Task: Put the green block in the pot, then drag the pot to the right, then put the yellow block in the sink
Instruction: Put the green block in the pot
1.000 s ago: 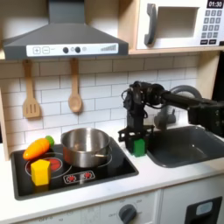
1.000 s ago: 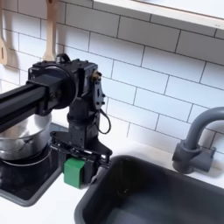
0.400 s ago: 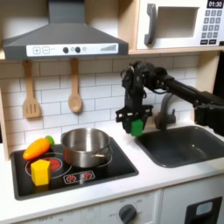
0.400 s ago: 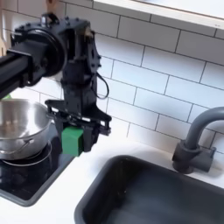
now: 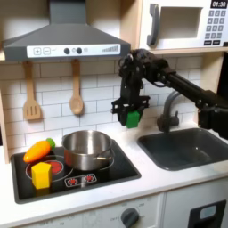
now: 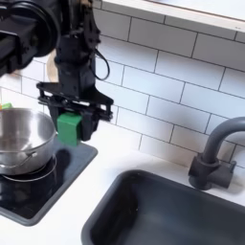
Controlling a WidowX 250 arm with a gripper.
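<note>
— Jaws?
— Clenched on the green block point(image 5: 133, 118) point(image 6: 69, 127); the gripper point(image 5: 132, 114) point(image 6: 69, 122) holds it in the air.
— Where from the pot point(image 5: 87, 150) point(image 6: 21, 140)?
— At about two o'clock in the first exterior view, beyond the rim's edge.
— Yellow block point(image 5: 41, 175)?
— On the stove point(image 5: 107, 175), at the pot's eight o'clock. The sink point(image 5: 187, 148) point(image 6: 163, 212) lies at three.

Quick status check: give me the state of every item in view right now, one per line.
tool: shut on the green block, raised above the counter
green block: held in the air, near the pot
pot: upright on the stovetop, empty
yellow block: resting on the stovetop
sink: empty
</note>
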